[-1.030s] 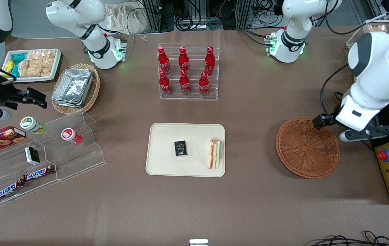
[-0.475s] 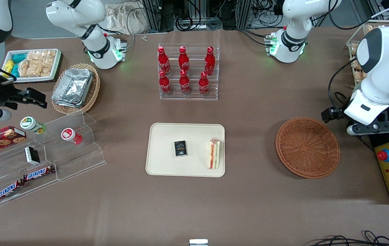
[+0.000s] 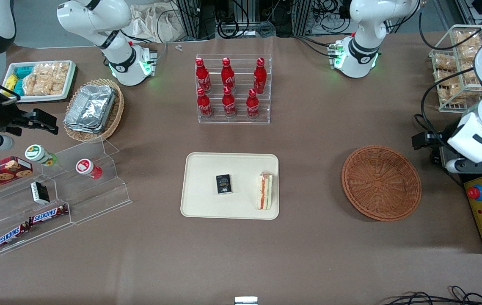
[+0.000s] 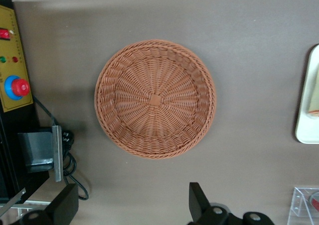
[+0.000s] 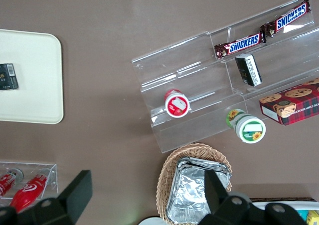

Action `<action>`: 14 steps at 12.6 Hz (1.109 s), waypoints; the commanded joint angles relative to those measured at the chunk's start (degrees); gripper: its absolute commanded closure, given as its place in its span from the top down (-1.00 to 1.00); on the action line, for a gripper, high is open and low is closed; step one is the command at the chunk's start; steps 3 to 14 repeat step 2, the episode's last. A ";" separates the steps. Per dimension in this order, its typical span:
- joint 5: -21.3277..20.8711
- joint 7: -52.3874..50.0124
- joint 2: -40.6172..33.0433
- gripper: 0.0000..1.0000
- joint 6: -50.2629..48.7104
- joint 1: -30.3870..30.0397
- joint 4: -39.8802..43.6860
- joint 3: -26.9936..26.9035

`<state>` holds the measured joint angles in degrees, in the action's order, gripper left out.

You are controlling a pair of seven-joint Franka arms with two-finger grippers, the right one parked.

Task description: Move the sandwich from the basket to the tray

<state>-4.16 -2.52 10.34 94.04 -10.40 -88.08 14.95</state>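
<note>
Table (image 3: 308, 140): brown surface carrying the whole display.
Tray (image 3: 207, 169): cream rectangle, rounded corners; a small black packet (image 3: 224, 184) lies on it.
Basket (image 3: 381, 183): reddish-brown wicker bowl, nothing in it.
Sandwich (image 3: 265, 191): pale wedge with orange-red and green layers, apparently wrapped, lying on the tray at the rim nearest the basket.
End effector (image 4: 130, 205): fingers spread wide, holding nothing, above the basket's edge; since a second ago it has drawn off toward the working arm's end.
</note>
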 commanded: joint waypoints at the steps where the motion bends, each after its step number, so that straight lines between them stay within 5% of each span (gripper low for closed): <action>1: 0.39 1.11 3.98 1.00 -2.72 3.00 5.46 -1.84; 14: 0.91 1.03 4.07 1.00 -2.55 5.19 5.38 -4.46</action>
